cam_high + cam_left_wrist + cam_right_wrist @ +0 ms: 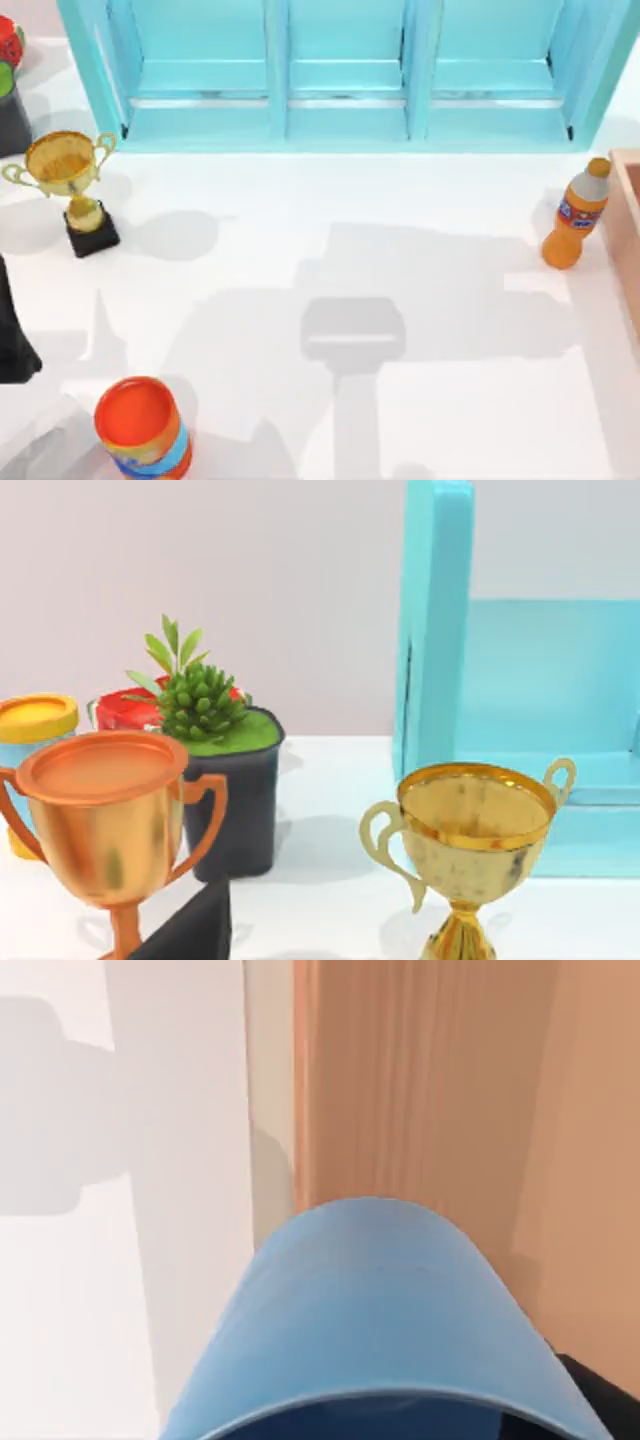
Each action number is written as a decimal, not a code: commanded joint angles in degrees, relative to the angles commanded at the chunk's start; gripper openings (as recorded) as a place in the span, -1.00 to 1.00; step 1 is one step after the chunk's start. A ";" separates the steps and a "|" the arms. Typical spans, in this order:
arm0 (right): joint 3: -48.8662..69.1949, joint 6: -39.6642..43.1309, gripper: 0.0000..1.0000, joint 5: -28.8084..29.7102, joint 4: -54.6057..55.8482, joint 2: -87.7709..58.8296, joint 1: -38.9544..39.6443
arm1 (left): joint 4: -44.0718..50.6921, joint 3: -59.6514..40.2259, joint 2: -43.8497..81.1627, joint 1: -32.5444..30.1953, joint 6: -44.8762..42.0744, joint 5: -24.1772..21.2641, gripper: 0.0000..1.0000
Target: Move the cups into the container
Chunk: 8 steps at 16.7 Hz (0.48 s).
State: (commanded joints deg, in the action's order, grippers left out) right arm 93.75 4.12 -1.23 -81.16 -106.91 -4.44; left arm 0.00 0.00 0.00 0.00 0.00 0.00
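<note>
White tabletop (420, 200) is seen throughout. Close before the right wrist camera, the light blue cup (380, 1310) is seen over the container (450, 1090), whose wall runs along the table's right edge; the jaws' state cannot be told. Farther off, a bottle (575, 215) stands.

The blue cup (375, 1310) looks smooth, matt plastic. The container (440, 1090) looks like soft, streaky wood. The gold trophy (475, 845) is shiny, worn metal. The copper trophy (100, 820) shines too. The table (420, 210) is smooth and white.
</note>
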 joint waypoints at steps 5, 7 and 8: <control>1.20 14.74 -1.00 -0.32 -0.16 1.85 -14.98 | 0.00 0.00 0.00 0.00 0.00 0.00 1.00; 1.65 18.04 -1.00 -0.45 0.05 2.33 -18.45 | 0.00 0.00 0.00 0.00 0.00 0.00 1.00; 1.78 18.93 -1.00 -0.50 0.13 2.47 -19.39 | 0.00 0.00 0.00 0.00 0.00 0.00 1.00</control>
State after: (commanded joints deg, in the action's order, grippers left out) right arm 95.53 23.05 -1.74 -81.03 -104.44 -23.83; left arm 0.00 0.00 0.00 0.00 0.00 0.00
